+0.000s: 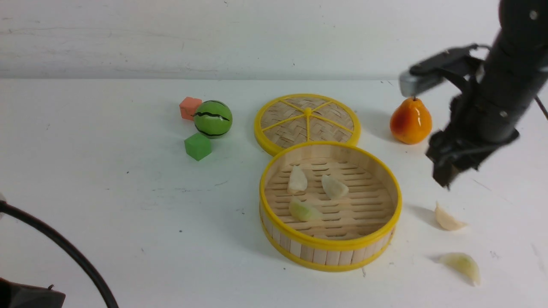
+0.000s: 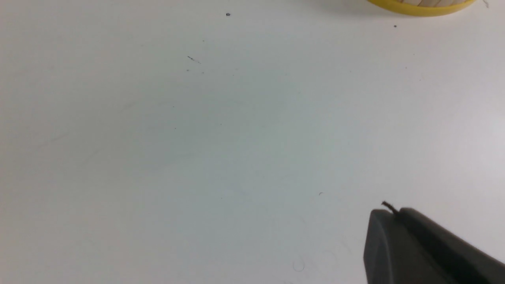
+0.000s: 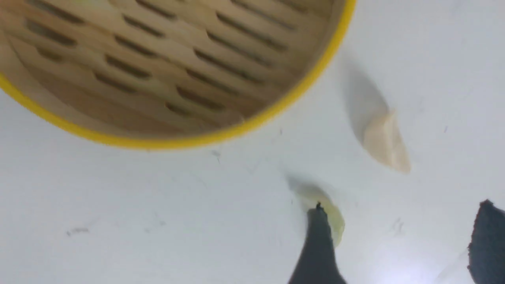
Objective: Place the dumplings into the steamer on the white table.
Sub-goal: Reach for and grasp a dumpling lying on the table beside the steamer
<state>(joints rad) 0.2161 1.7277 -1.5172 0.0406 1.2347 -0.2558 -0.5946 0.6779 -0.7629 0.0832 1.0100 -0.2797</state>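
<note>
The steamer (image 1: 325, 256) stands mid-table on the white table (image 1: 128, 205). Three dumplings lie on its slats: two cream ones (image 1: 296, 179) (image 1: 334, 187) and a greenish one (image 1: 303, 210). To its right on the table lie a cream dumpling (image 1: 447, 219) (image 3: 386, 144) and a greenish dumpling (image 1: 462, 263) (image 3: 335, 223). My right gripper (image 1: 445, 173) (image 3: 402, 205) hangs open and empty above the table, right of the steamer and over these two. One of its fingers (image 3: 317, 244) partly covers the greenish dumpling. My left gripper (image 2: 388, 211) is shut and empty over bare table, with the steamer's yellow rim (image 2: 418, 8) at the frame edge.
A flat woven lid (image 1: 307, 119) lies behind the steamer. An orange pear (image 1: 410, 122) stands at the back right, under my right arm. A watermelon ball (image 1: 212, 118), an orange cube (image 1: 190, 107) and a green cube (image 1: 197, 146) sit at the back left. A black cable (image 1: 64, 248) curves across the near left.
</note>
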